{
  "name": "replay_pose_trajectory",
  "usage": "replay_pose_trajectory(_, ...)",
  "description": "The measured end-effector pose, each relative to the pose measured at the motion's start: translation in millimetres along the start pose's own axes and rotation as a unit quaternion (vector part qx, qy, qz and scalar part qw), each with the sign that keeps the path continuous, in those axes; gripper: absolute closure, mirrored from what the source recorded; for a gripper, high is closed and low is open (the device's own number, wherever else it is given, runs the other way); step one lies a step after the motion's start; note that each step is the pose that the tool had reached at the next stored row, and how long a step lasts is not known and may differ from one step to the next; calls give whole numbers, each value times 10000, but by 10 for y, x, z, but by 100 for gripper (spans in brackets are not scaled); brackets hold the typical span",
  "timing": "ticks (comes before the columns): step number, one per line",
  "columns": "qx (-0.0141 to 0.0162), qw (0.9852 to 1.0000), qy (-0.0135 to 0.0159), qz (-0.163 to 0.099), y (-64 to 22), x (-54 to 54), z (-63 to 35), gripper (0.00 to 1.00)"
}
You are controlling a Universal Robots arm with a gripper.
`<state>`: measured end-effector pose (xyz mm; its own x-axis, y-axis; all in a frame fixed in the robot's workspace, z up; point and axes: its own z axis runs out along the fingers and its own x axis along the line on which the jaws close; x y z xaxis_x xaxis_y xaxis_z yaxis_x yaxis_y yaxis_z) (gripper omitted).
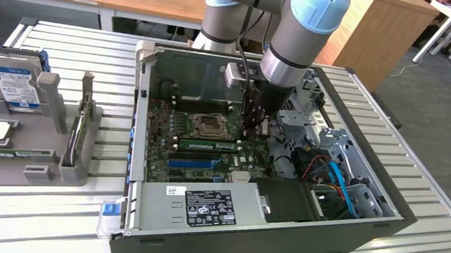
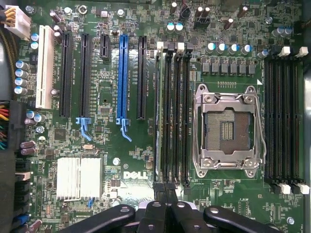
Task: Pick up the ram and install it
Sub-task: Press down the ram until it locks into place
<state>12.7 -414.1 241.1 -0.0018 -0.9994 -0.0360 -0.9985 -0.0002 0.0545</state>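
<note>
The black, rounded jaws are hanging inside an open computer case, pressed together with nothing pinched between them. The ram, a long thin green stick, is lying straight out ahead of the jaw tips, its near end just beside them. It is standing on edge and seems to be seated in the outermost of four long black memory slots, though the narrow edge-on view is making that hard to confirm. Just past those slots, to one side of the jaws, a square silver metal processor socket is sitting open. To the other side, a bright blue plastic slot and a ribbed silver heatsink are showing on the green motherboard. White letters near the jaws are reading "DELL". The case is resting on a slatted metal tabletop.
</note>
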Motion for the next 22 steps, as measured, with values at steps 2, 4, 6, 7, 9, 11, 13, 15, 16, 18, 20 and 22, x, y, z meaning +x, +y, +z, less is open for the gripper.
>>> replay_pose_trajectory(2, 0, 10000, 0, 0, 0, 0, 0, 89)
replay_pose_trajectory(4, 0, 10000, 0, -1, 12, 0, 0, 89)
replay_pose_trajectory(6, 0, 10000, 1, 0, 49, 1, 1, 89)
replay_pose_trajectory(7, 0, 10000, 1, 0, 76, 1, 3, 89)
replay_pose_trajectory(9, 1, 10000, 1, 0, 130, 1, 7, 89)
replay_pose_trajectory(11, 2, 10000, 1, 1, 192, 1, 9, 89)
replay_pose_trajectory(13, 5, 10000, 1, 0, 256, 0, 13, 89)
replay_pose_trajectory(15, 9, 10000, -1, 0, 328, 0, 18, 89)
replay_pose_trajectory(16, 10, 10000, 0, 0, 362, 0, 20, 89)
replay_pose_trajectory(18, 11, 10000, 1, -1, 423, 1, 23, 89)
replay_pose_trajectory(20, 12, 10000, 0, 0, 472, 1, 25, 89)
replay_pose_trajectory(22, 12, 10000, 1, 0, 513, 1, 27, 89)
